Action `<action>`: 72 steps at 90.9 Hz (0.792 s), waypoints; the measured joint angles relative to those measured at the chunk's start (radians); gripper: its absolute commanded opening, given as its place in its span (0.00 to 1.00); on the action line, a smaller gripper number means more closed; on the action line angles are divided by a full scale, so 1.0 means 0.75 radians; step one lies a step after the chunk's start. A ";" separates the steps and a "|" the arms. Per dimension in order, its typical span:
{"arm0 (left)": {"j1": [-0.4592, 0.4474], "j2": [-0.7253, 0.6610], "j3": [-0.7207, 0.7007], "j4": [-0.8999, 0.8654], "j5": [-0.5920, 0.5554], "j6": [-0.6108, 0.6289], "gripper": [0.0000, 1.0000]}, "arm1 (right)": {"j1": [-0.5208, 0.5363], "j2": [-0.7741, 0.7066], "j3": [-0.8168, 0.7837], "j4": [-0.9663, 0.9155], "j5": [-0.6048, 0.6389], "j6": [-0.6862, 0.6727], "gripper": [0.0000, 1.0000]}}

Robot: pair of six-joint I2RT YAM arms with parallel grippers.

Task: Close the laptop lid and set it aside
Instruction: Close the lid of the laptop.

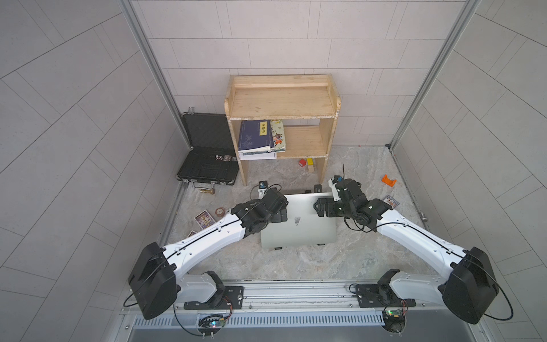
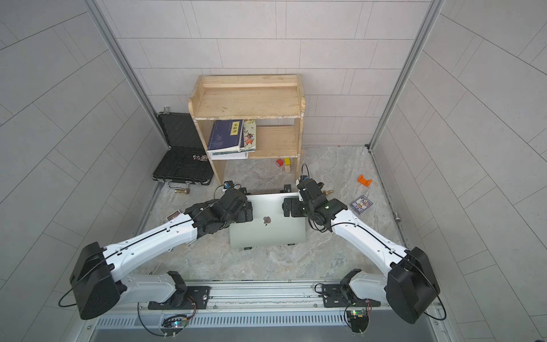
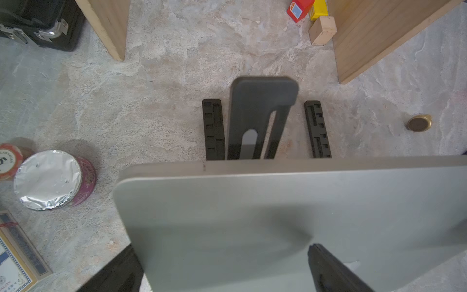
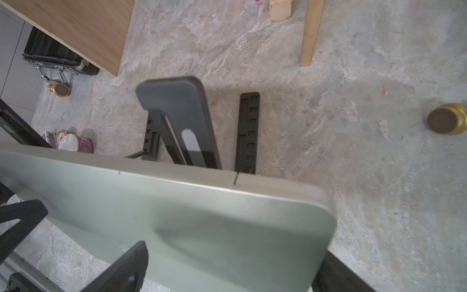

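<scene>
The silver laptop [image 1: 299, 229] [image 2: 268, 231] lies tilted on a black folding stand [image 3: 260, 106] [image 4: 177, 108] in the middle of the floor. Its lid [image 3: 278, 202] [image 4: 177, 202] is down, apple logo facing up. My left gripper [image 1: 278, 213] [image 3: 222, 249] is open at the lid's far left corner, one finger [image 3: 328, 268] over the lid and the other off its side edge. My right gripper [image 1: 324, 207] [image 4: 233, 250] is open at the far right corner, likewise astride the edge. Whether any finger touches the lid cannot be told.
A wooden shelf [image 1: 281, 100] with books stands behind the laptop, small blocks [image 1: 306, 164] beneath it. An open black briefcase [image 1: 207, 154] sits back left. A foil-topped pot [image 3: 50, 179], cards [image 1: 204, 219], a brass knob [image 3: 418, 123], a card deck [image 1: 391, 202] and an orange piece [image 1: 388, 180] lie around.
</scene>
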 measured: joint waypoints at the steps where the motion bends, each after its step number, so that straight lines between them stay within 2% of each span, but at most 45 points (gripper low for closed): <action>1: 0.000 0.000 0.002 -0.002 0.001 0.001 1.00 | -0.001 0.000 0.003 -0.001 0.000 0.000 1.00; 47: 0.008 0.002 0.004 0.007 -0.060 0.010 1.00 | -0.003 0.069 0.042 0.002 0.014 -0.020 1.00; 72: 0.085 -0.046 -0.146 0.133 -0.071 0.010 1.00 | -0.010 0.069 0.016 0.074 0.009 -0.025 1.00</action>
